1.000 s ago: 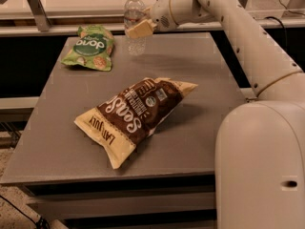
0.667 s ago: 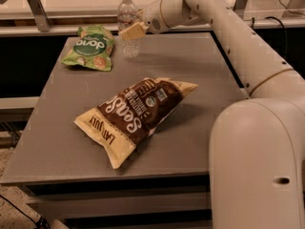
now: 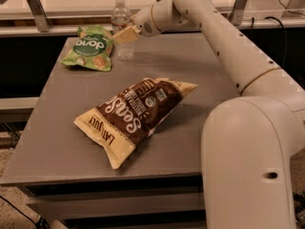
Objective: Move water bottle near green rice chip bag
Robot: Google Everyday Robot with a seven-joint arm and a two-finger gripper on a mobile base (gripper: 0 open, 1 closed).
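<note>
Camera view: claw (image 3: 125, 35) opening at small clear ribbed plastic water bottle (image 3: 120, 17), upright near far edge of grey tabletop (image 3: 62, 142), just beside light-green rice chip bag (image 3: 89, 49). Large brown-and-cream snack bag (image 3: 136, 113) lies mid-tabletop, well apart from both.

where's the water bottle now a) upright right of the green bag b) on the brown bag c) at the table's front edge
a: the water bottle stands upright just right of the green rice chip bag, with the tool opening at its middle.
</note>
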